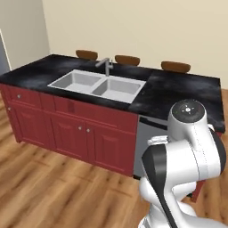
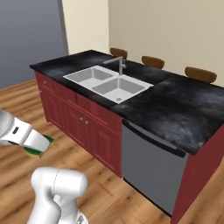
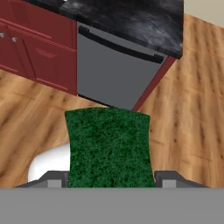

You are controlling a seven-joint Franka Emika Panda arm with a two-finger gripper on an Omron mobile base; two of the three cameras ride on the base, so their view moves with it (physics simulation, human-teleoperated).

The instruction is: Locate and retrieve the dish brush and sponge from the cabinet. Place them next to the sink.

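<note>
— Where is the sponge (image 3: 109, 146) right now?

— In my hand (image 3: 111, 178). In the hand view its green scrubbing face sits between my two fingertips (image 3: 52, 178), one against each side, so the hand is clamped on it, fingers held wide by its width. From the right base view I can see it at the end of my arm, low on the left, out over the wooden floor (image 2: 109, 192), a sliver of green showing past the white wrist.

— And the sink (image 1: 100, 84)?

— Set into the black worktop (image 1: 178, 91) of the island, two white basins side by side with a short grey faucet (image 1: 107, 66) at the back edge. It is well apart from the sponge; my hand hangs in front of the island, higher than the worktop.

— What lies ahead of the hand?

— The grey dishwasher (image 3: 116, 72) front with its dark handle bar, under the worktop, and red cupboards (image 3: 35, 52) with small round knobs beside it. The same red cupboards run beneath the sink in the left base view.

— Anything behind the island?

— Three brown stool backs (image 1: 127, 59) poke above the far edge of the worktop, against a cream wall (image 1: 147, 26).
</note>
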